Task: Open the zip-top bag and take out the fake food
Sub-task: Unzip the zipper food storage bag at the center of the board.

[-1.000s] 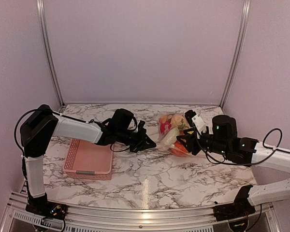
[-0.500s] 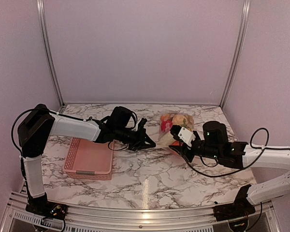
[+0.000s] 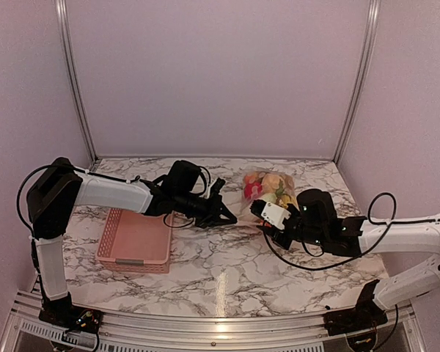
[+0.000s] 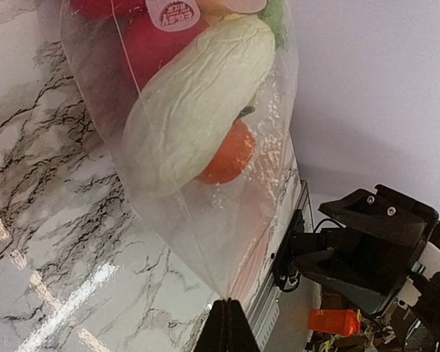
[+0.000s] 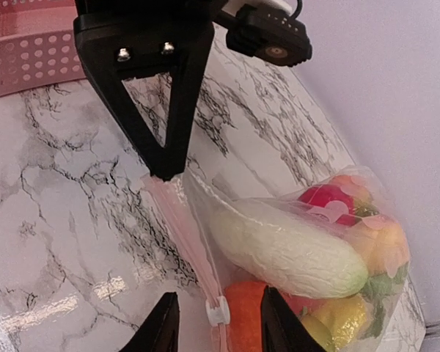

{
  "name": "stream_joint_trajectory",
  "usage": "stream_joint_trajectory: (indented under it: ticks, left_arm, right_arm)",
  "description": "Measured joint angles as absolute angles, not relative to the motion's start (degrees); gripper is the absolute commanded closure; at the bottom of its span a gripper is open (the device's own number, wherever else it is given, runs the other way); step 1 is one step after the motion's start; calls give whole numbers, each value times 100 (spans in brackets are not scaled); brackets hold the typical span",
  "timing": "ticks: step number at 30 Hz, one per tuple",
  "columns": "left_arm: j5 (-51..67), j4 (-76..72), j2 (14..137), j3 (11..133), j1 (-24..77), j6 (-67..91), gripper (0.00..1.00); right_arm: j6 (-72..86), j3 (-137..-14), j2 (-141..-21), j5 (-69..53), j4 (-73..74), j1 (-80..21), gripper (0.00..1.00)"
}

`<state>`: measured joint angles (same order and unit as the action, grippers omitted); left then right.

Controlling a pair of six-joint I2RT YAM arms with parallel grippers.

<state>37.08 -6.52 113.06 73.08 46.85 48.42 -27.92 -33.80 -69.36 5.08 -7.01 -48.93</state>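
Observation:
The zip-top bag (image 3: 262, 192) lies on the marble table at centre right, and its pink zip strip (image 5: 187, 235) runs toward me in the right wrist view. The fake food shows through the plastic: a whitish vegetable (image 5: 286, 246), an orange piece (image 5: 246, 323), a red piece (image 5: 326, 199) and a yellow one (image 5: 341, 323). My left gripper (image 4: 227, 306) is shut on the bag's corner at the end of the zip, pulling the plastic taut. My right gripper (image 5: 218, 328) is open, its fingers on either side of the white zip slider (image 5: 218, 312) without touching it.
A pink perforated basket (image 3: 134, 242) sits on the table at the left, beside the left arm. The pale back and side walls close in the table. The left gripper's black fingers (image 5: 165, 125) hang just beyond the zip in the right wrist view.
My right gripper has moved left and down to the bag's zip edge and has narrowed a little. The left gripper has kept its hold on the corner, barely moving.

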Motion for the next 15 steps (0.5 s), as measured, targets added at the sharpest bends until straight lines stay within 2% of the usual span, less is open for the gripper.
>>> stream_joint_trajectory:
  ticks: [15]
  left_arm:
    - [3750, -652, 11279, 7314, 4683, 4847, 100]
  right_arm:
    - [-3039, -3306, -7382, 1055, -709, -4993, 75]
